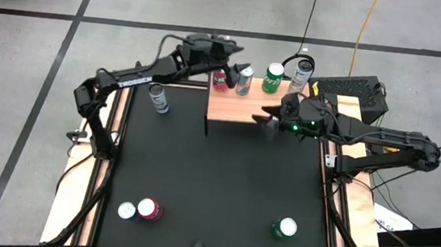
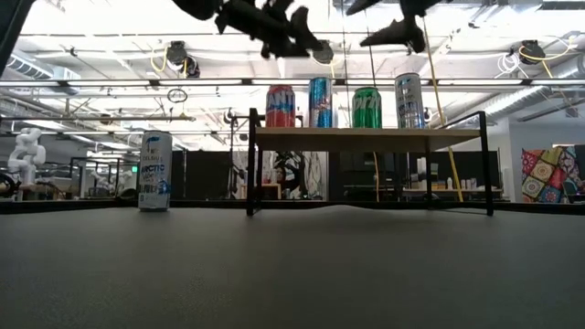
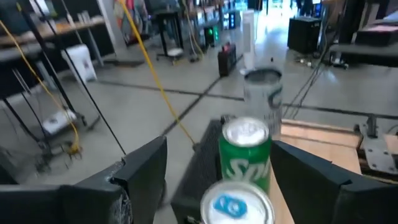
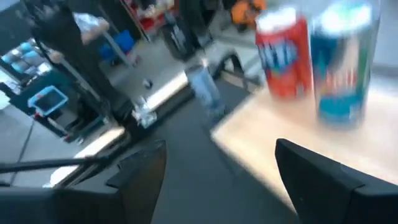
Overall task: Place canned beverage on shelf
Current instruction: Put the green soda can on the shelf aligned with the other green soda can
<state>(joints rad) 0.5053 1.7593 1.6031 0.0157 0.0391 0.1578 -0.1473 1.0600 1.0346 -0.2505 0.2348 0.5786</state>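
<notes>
Four cans [image 2: 345,101] stand on shelf [image 1: 238,107], upper centre; white can [image 1: 158,99] waits on counter [image 1: 215,180] left. My left hand [image 1: 237,71] spread empty above row; right hand [image 1: 271,117] likewise open. Cans rigid, smooth, probably slippery: grip mid-body.

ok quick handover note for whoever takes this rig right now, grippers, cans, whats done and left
Left gripper: open, empty, above the red can and blue can at the shelf's back edge.
Right gripper: open, empty, over the front edge of the light wood shelf with black legs.
Done: four cans stand on the shelf, including the green can and silver can.
Left: white-and-blue can beside the shelf; silver-topped can, red-sided can and green-sided can near the table's front.
</notes>
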